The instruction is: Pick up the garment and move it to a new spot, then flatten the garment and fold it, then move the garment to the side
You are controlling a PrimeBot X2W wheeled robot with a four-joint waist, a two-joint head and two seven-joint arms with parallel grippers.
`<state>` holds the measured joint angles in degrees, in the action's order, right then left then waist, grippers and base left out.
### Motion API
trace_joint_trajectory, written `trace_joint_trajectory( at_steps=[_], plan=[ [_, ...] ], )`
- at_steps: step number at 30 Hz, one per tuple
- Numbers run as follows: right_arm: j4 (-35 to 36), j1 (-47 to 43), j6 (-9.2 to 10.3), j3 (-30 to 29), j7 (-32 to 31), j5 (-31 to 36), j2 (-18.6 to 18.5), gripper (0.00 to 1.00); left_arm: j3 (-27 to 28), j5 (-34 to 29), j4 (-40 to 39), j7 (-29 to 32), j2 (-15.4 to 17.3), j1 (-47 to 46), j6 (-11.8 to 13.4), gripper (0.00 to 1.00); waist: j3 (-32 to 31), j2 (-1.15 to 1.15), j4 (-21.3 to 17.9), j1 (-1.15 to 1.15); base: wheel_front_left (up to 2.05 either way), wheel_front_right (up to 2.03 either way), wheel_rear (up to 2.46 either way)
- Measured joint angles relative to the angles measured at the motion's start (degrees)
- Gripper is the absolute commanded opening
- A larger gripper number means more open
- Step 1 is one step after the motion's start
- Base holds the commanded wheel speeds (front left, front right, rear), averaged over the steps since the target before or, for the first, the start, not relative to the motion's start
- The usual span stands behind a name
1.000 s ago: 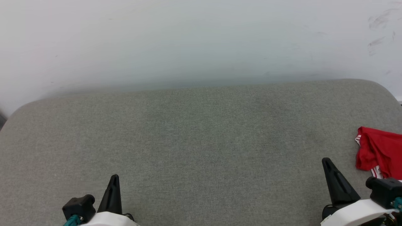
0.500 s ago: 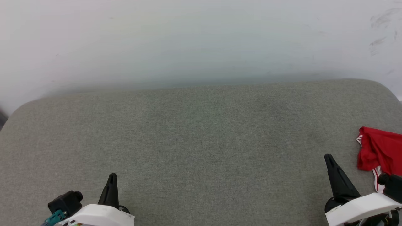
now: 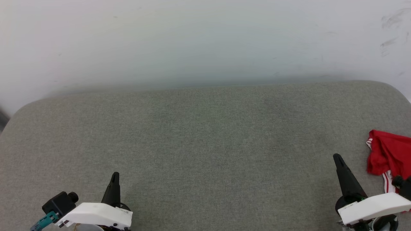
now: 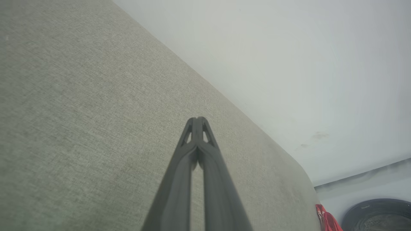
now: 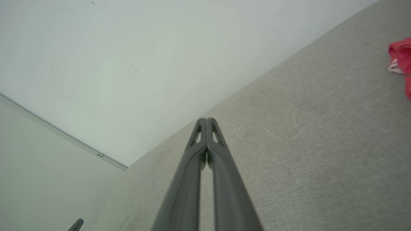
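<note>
- The garment [image 3: 388, 154] lies bunched at the far right edge of the grey fabric-covered worktop [image 3: 205, 144], cut off by the head view's border.
- Bright red cloth and a strip of red-and-white striped trim show on it. Its folds hide any print.
- The left hand [image 3: 114, 175] is at the lower left of the head view, above the worktop and well apart from the garment.
- In the left wrist view its two dark fingers [image 4: 179, 179] are pressed together at the tips with nothing between them. A sliver of red garment [image 4: 326, 219] shows past the worktop's far corner, beside a dark round object [image 4: 379, 215] lower down.
- The right hand [image 3: 336, 157] is at the lower right, near the garment but not touching it.
- In the right wrist view its fingers [image 5: 189, 183] also meet at the tips and hold nothing.
- Small markings on the white wrist shells [image 3: 96, 213] are too small to read.
- The pale wall [image 3: 205, 41] behind the worktop carries dark scuffs [image 3: 390, 22] at the upper right.
</note>
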<state>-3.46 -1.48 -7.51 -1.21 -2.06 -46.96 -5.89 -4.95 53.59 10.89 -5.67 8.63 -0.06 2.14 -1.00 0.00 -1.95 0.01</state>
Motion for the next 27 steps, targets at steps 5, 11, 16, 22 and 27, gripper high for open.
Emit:
trace_joint_trajectory(
  at_steps=[5,11,16,22,27],
  plan=[
    [-0.78,0.34,0.00,-0.24,-0.08,-3.78,0.18,0.00,0.87,3.21,0.25,0.94,-0.33,-0.34,-0.74,0.00,0.07,0.00,0.11,0.00,0.00,0.00,0.00],
    [-1.80,1.30,0.00,-0.59,-0.47,-8.04,0.32,0.00,1.83,6.81,0.51,2.00,-0.79,-0.86,-1.68,0.00,0.15,0.00,0.24,0.00,0.00,0.00,0.00],
    [-2.54,1.53,0.01,-0.89,-0.69,-11.43,0.46,0.00,2.67,9.66,0.66,2.83,-1.31,-1.40,-2.43,0.00,0.21,0.00,0.36,0.00,0.00,0.00,0.00],
    [-3.41,2.43,0.01,-1.22,-1.00,-15.24,0.58,0.00,3.58,12.92,0.93,3.80,-1.76,-1.72,-3.16,0.00,0.30,0.00,0.49,0.00,0.00,0.00,0.00],
    [-4.11,2.76,0.01,-1.49,-1.21,-18.31,0.69,0.00,4.25,15.41,1.21,4.55,-2.02,-2.25,-3.67,0.00,0.36,0.00,0.60,0.00,0.00,0.00,0.00]
  ],
)
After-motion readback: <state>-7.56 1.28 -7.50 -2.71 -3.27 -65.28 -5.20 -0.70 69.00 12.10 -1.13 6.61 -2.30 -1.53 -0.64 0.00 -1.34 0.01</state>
